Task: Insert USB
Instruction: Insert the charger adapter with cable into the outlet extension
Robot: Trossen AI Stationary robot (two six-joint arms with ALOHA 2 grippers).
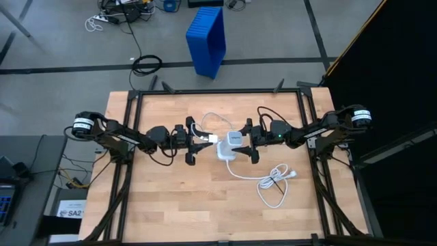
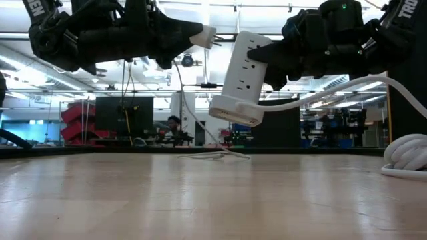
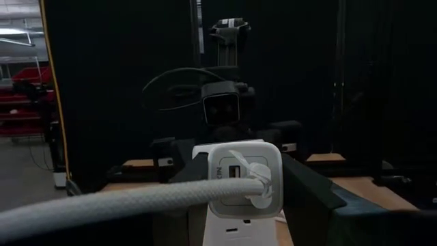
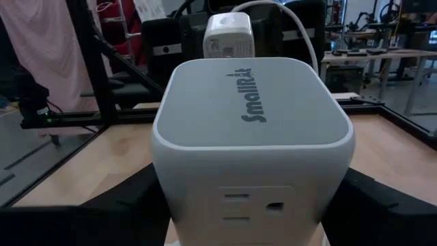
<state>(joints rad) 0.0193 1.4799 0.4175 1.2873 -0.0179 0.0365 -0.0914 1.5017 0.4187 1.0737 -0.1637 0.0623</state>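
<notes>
Both arms meet over the middle of the wooden tabletop point(image 1: 171, 205), and everything that matters hangs in the air between them. The right tool point(image 1: 240, 145) is clamped on a white socket block point(image 2: 241, 79), its dark fingers pressed against the block's two sides, and holds it well above the wood, tilted so the outlet face looks toward the other arm. A thick white power cord point(image 2: 333, 93) runs off the block and ends in a loose coil point(image 1: 273, 183) lying on the tabletop near the right arm. Facing it, the left tool point(image 1: 199, 142) grips the small white plug point(image 2: 205, 37) at the end of the USB point(image 1: 212, 117), a thin white cable that loops back over the tabletop behind the tools. The plug sits level with the top of the block, just beside it, its tip pointing at the block; I cannot tell from here whether they touch. Beyond the tabletop a blue bin point(image 1: 207, 39) stands on the floor.
</notes>
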